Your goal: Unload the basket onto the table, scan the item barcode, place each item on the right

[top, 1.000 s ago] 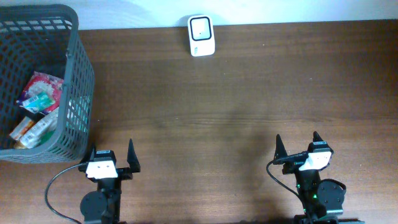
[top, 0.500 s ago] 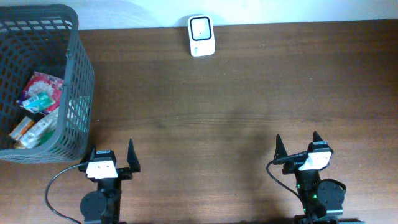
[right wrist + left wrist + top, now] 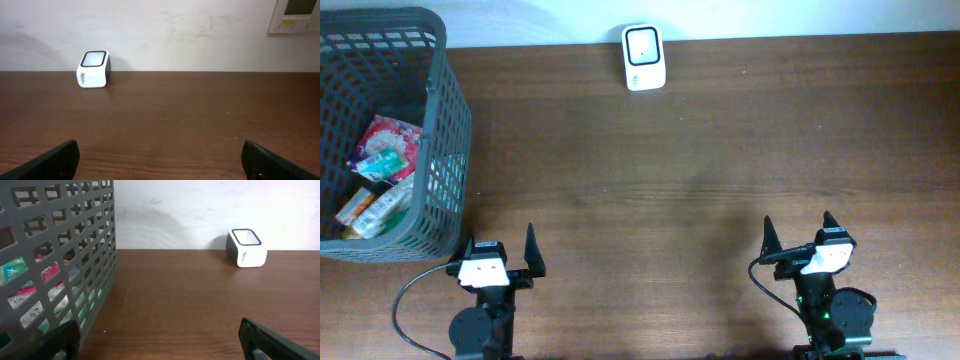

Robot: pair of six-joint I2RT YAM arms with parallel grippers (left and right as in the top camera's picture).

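- One brown wooden table (image 3: 720, 150) carries everything in the scene.
- One grey mesh basket (image 3: 448, 130) stands at the table's left side, just ahead of the left arm.
- Two grippers wait at the near edge, well apart from each other. The left gripper (image 3: 501, 242) and the right gripper (image 3: 798, 228) both have their fingers spread wide and hold nothing.
- One small white scanner (image 3: 644, 45) stands at the far edge near the middle, its window on top, well apart from both grippers.
- Several packets (image 3: 380, 165) lie on the basket's floor. These are the goods to be scanned, and none has been lifted out.
- Judging from this, the task is at its very start, with the pick not yet begun.
- Next, the left gripper, being nearest, would likely rise over the basket rim, drop onto one packet and pinch it.
- It would then carry the packet to the scanner with the barcode turned toward the window. Where the barcode sits on any packet cannot be told.
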